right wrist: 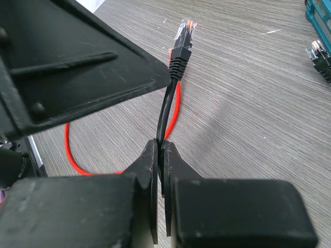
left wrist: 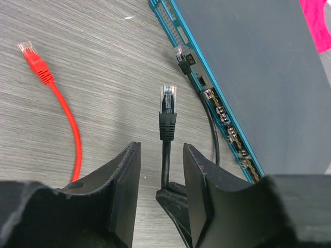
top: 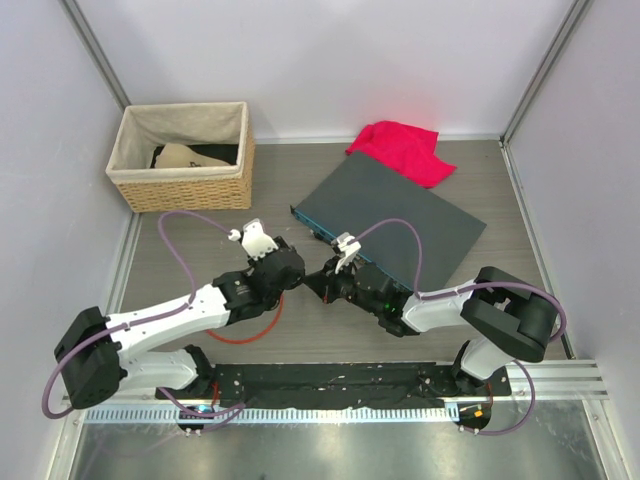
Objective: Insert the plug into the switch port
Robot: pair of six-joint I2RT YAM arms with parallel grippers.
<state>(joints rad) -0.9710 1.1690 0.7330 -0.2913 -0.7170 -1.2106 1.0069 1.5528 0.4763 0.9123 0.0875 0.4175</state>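
No text, label, brand or number can be read in any view. Tiny markings on the switch front face (left wrist: 207, 88), at two o'clock from the plug (left wrist: 168, 98), are too blurred to be read.

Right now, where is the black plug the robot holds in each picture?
Top: too small to pick out, between the left gripper and right gripper.
Left wrist: plug at centre, upright between the left gripper's open fingers.
Right wrist: top centre, its cable pinched by the right gripper.
Shared landmark: the red cable.
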